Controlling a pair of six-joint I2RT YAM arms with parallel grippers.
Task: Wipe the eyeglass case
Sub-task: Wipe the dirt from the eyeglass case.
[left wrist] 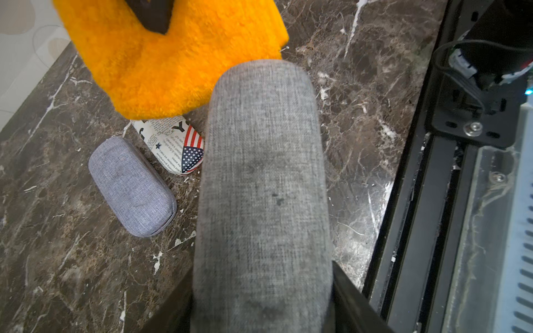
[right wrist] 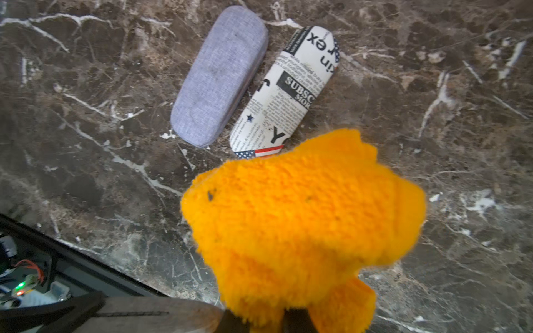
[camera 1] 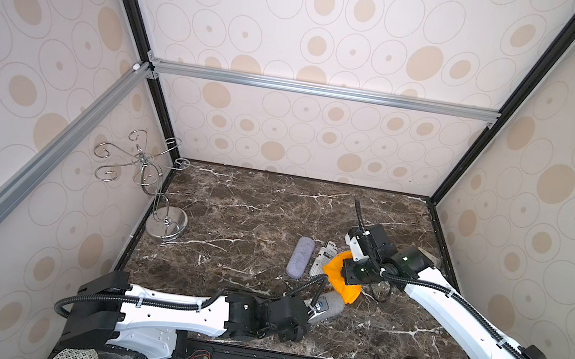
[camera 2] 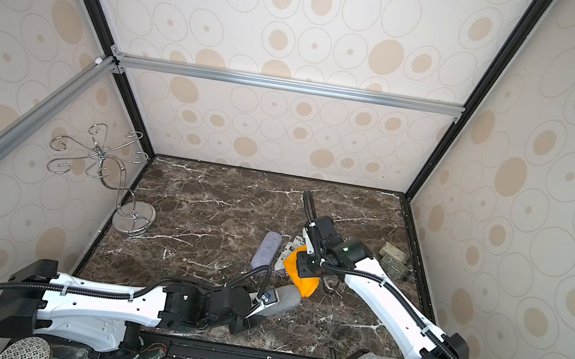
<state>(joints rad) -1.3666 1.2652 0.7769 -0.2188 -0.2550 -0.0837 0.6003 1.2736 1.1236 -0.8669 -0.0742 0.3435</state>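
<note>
Left gripper [left wrist: 262, 299] clamped on one end of the grey case [left wrist: 262, 173], held over the table [left wrist: 360, 86] near its front, right gripper [right wrist: 291, 321] pinching the orange cloth [right wrist: 302, 216] at the free end (contact unclear): a hard wipe out there could lever the case loose.

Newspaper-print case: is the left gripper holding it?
No, the left gripper is shut on the dark grey case; the newspaper-print case lies on the marble table.

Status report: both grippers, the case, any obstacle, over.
Left gripper shut on grey case. Right gripper shut on cloth, near the case's end; contact unclear. Blue case and printed case lie beyond, untouched.
</note>
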